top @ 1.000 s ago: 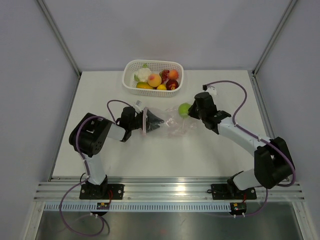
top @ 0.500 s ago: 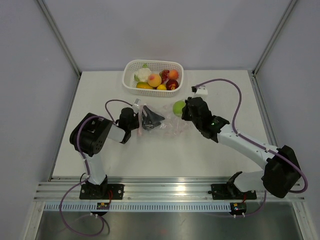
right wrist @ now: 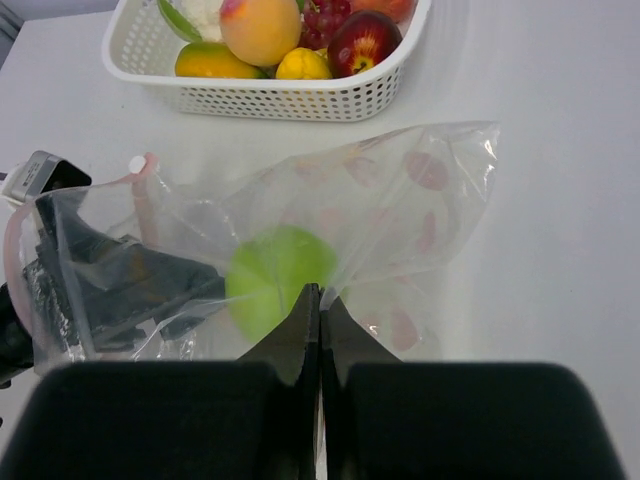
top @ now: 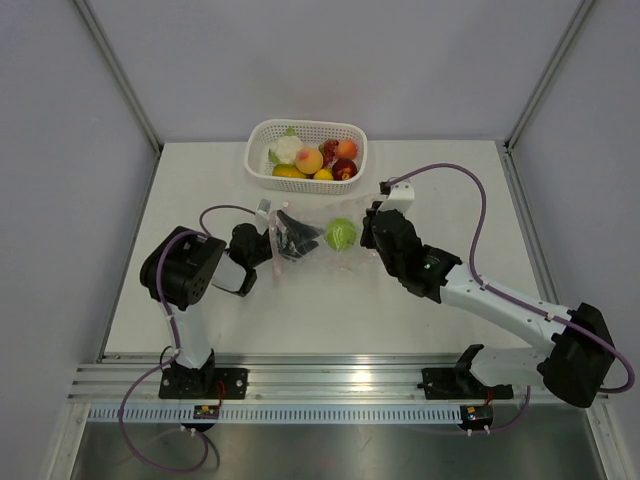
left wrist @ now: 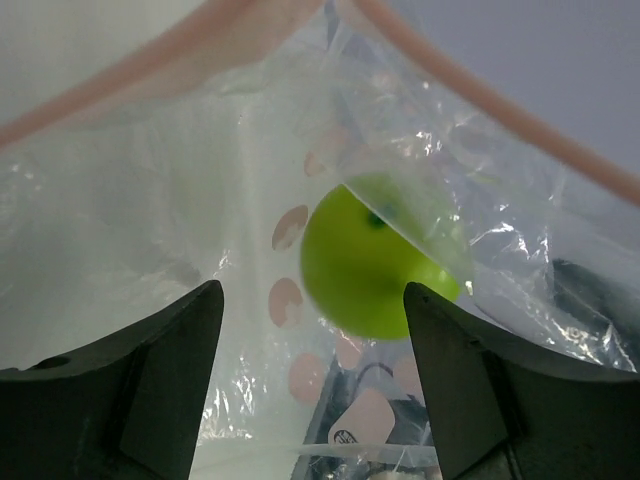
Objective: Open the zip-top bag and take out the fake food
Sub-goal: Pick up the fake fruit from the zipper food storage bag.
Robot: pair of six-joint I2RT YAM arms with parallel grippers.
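Left gripper (top: 300,238): the fingers are spread apart inside the mouth of the zip-top bag (right wrist: 420,190), propping it open. In the left wrist view the pink zip strip (left wrist: 480,100) arches overhead.
Right gripper (right wrist: 320,300): the fingers are together, clamped on a fold of bag film just behind the green apple (top: 341,234).
Green apple: it lies inside the bag, between the two grippers. A second ago it sat at the right-hand end, beside the right gripper; it now lies further left, nearer the mouth.
Right arm: it has reached further left across the table (top: 450,180), carrying the closed end of the bag with it, and that end is now held higher than before.
Task meaning: the bag is open, and the apple appears to be being worked toward the opening. It is not yet out.
Basket (right wrist: 300,100): it stands beyond the bag and apart from it, and has not moved. It holds the rest of the fake food, including the peach (right wrist: 258,30).
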